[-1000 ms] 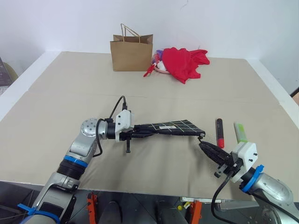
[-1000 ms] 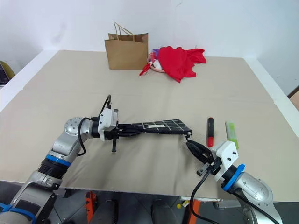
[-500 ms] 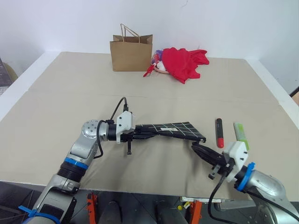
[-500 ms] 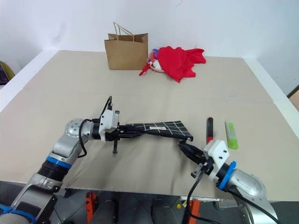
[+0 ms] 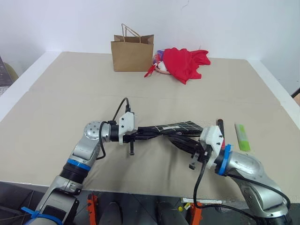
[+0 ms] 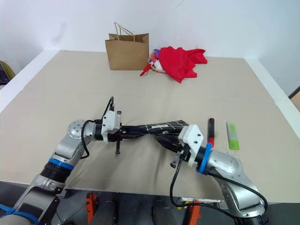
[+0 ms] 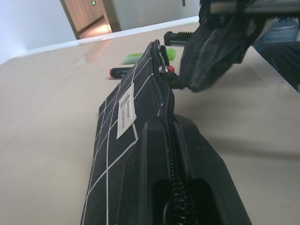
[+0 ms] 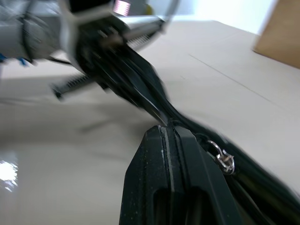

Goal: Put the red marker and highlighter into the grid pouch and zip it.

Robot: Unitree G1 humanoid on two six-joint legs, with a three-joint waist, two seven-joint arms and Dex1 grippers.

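red marker — mostly behind right arm

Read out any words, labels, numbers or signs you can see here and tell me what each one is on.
Small white label on the grid pouch: it carries lines of print, too small to read.
Green sign above the doorway in the left wrist view: too blurred to read.
No print shows on the brown paper bag.

Both eye views look down from the head across the tabletop. Each wrist view sits close, looking along its claw; all share the grid pouch.
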